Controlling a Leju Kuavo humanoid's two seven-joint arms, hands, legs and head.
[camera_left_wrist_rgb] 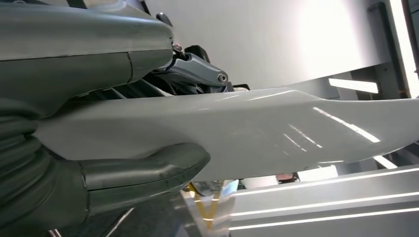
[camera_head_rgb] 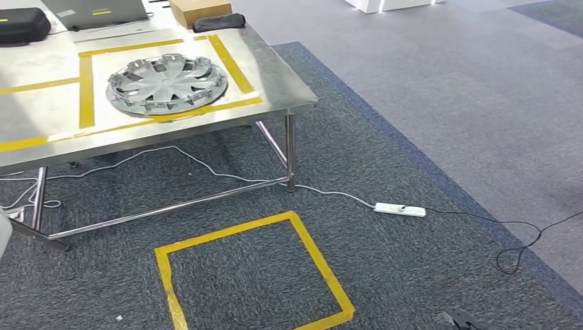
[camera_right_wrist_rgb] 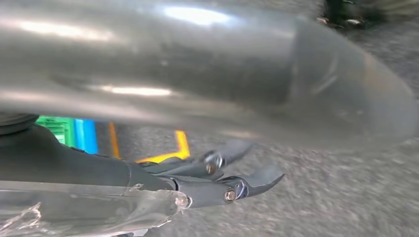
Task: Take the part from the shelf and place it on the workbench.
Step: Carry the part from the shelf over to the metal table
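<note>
1. A steel worktop point(camera_head_rgb: 275, 75) stands at the far left of the head view, marked with yellow tape point(camera_head_rgb: 86, 89) in a square outline.
2. Inside that square a silver hubcap point(camera_head_rgb: 166, 84) lies flat on the worktop.
3. At the far edge of the worktop sit a black case point(camera_head_rgb: 20, 26), a laptop point(camera_head_rgb: 96, 12), a cardboard box point(camera_head_rgb: 199, 10) and a dark pouch point(camera_head_rgb: 218, 22).
4. The left hand point(camera_left_wrist_rgb: 113, 118) holds a pale grey glossy panel point(camera_left_wrist_rgb: 276, 128): the thumb point(camera_left_wrist_rgb: 148, 170) lies on one face and the dark fingers point(camera_left_wrist_rgb: 197, 71) on the other.
5. On the carpet near the worktop a yellow floor square point(camera_head_rgb: 254, 275) is taped.
6. A white cable point(camera_head_rgb: 206, 168) runs under the worktop to a power strip point(camera_head_rgb: 399, 210) on the carpet to the right, and a black cord point(camera_head_rgb: 509, 247) goes on from it.
7. The right hand point(camera_right_wrist_rgb: 207, 177) has its dark fingers point(camera_right_wrist_rgb: 257, 178) stretched out, slightly apart, over the grey carpet, touching nothing; a blurred silver surface crosses close in front of that camera, and whether it is the part I cannot tell.
</note>
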